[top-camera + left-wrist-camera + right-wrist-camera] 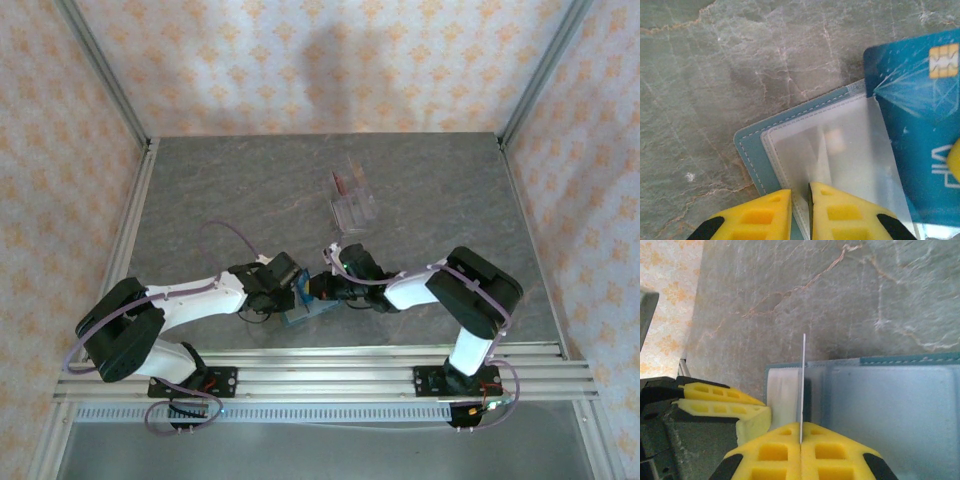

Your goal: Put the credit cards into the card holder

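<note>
Cards: we count one blue credit card [920, 125], against the card holder [751, 150].
Holders: one, teal, on the table [250, 190].
Left gripper [800, 200]: narrow, pinching its clear sleeve [850, 155].
Right gripper [801, 432]: clamping the card.

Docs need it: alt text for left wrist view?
The left hand pinches a clear sleeve of the teal holder on a grey table. A blue card with a chip meets the sleeve's right edge.
</note>
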`<state>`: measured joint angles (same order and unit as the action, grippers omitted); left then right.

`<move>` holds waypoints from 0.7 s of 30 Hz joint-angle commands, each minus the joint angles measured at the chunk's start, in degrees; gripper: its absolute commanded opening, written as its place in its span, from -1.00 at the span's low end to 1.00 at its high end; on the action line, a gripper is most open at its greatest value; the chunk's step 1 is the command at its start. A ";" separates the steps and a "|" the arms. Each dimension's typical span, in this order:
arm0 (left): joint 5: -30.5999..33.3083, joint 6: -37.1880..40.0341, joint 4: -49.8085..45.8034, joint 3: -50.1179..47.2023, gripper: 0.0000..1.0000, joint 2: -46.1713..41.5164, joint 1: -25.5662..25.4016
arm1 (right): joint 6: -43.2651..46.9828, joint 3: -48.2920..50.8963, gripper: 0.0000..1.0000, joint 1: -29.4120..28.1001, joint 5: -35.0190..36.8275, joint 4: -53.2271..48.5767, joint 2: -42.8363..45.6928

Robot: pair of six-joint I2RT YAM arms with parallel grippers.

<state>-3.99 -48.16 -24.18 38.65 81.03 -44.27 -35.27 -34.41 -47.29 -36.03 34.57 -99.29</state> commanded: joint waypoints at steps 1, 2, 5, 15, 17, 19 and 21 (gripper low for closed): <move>1.09 -0.97 -1.66 -0.06 -0.67 1.51 -0.38 | -0.41 1.84 -1.00 -0.94 -0.29 0.77 -0.57; 1.08 -0.92 -1.75 -0.05 -0.67 1.50 -0.38 | -0.52 2.14 -1.00 -0.96 -0.52 0.65 -0.48; 1.08 -0.94 -1.79 -0.02 -0.67 1.60 -0.34 | -0.36 3.28 -1.00 -1.05 -0.55 -0.15 0.27; 1.09 -0.98 -1.62 0.02 -0.67 1.78 -0.38 | 0.98 4.05 -1.00 -1.05 -1.13 -3.42 1.08; 1.09 -1.05 -1.70 0.11 -0.67 1.59 -0.44 | 1.07 4.33 -1.00 -1.05 -1.23 -3.72 1.27; 1.04 -1.06 -1.74 0.11 -0.67 1.67 -0.46 | 1.16 4.49 -1.00 -1.05 -1.33 -4.05 1.50; 1.09 -1.06 -1.69 0.11 -0.66 1.73 -0.43 | 1.42 4.54 -1.00 -1.05 -1.54 -4.23 1.50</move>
<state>-3.99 -48.16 -24.16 38.68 81.06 -44.27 -35.77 -31.35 -47.86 -37.74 35.11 -98.19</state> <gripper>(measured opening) 0.167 0.041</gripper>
